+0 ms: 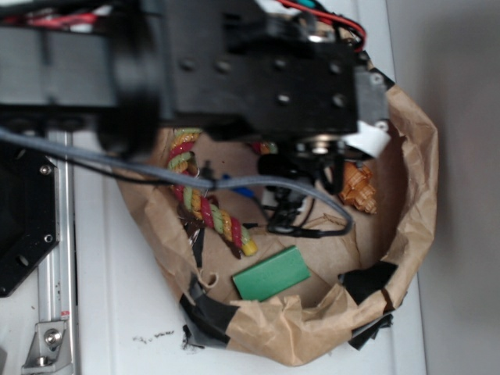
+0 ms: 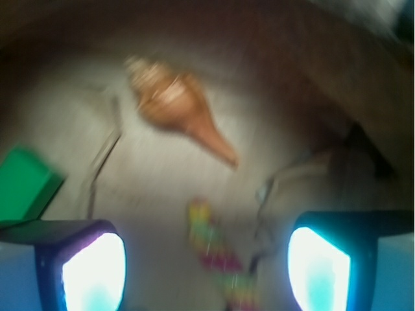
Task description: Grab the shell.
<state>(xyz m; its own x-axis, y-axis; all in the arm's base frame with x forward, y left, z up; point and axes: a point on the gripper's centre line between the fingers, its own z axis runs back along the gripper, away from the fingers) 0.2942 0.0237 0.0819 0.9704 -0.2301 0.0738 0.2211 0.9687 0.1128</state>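
Where the exterior view looks down, the robot arm [image 1: 234, 70] fills the upper frame, black, with grey cable looping below it.

Worktop [image 1: 109, 312]: pale, carrying all items.

Paper nest [image 1: 414, 195]: crumpled brown paper ring, patched with black tape, holding the loose items.

Rope toy [image 1: 205, 205]: twisted red, yellow and green strands, curved, left part of the nest; its end shows blurred in the wrist view [image 2: 217, 256].

Green block [image 1: 271, 274]: flat, rectangular, near the nest's lower wall, just beside the rope's end; at the left edge in the wrist view [image 2: 23, 184].

Shell [image 1: 359, 187]: orange-brown, right part of the nest, partly under the arm. In the wrist view [image 2: 175, 107] it lies free on the paper, knobby end upper left, point lower right.

Gripper [image 2: 206, 262]: jaws spread wide, empty, apart from the shell.
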